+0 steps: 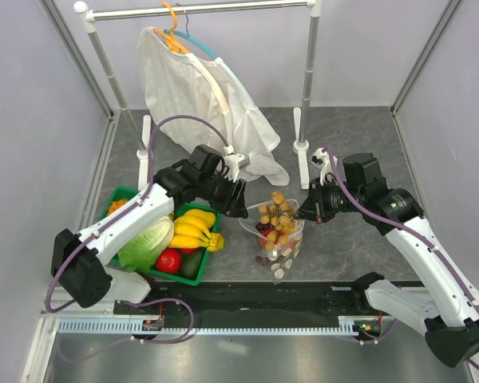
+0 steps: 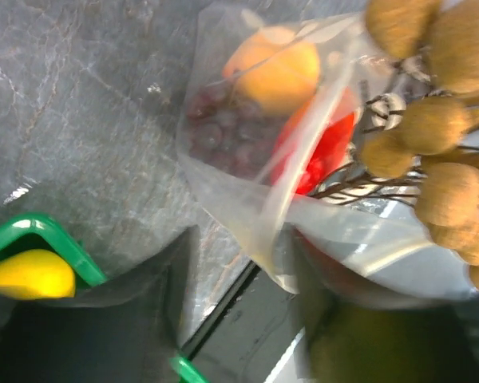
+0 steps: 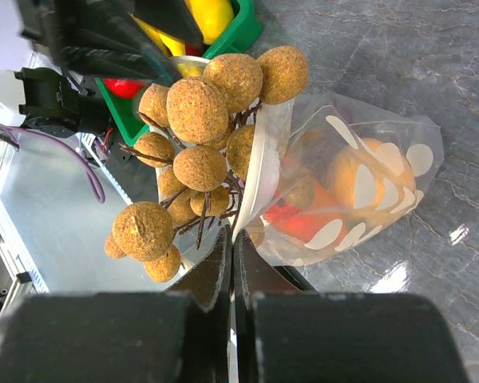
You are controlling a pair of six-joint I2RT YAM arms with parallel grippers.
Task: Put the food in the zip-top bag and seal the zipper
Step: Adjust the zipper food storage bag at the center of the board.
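The clear dotted zip-top bag hangs over the table's middle, mouth upward. Inside it lie an orange peach, dark grapes and something red. The tan berry bunch sits at the bag's mouth and mostly sticks out of it. My right gripper is shut on the bag's white zipper strip at the rim. My left gripper stands open just left of the mouth. A loose corner of the bag hangs between its dark fingers.
A green basket at the left holds a lettuce head, bananas and a red fruit. A white garment hangs on a rack at the back; the rack's feet stand behind the bag.
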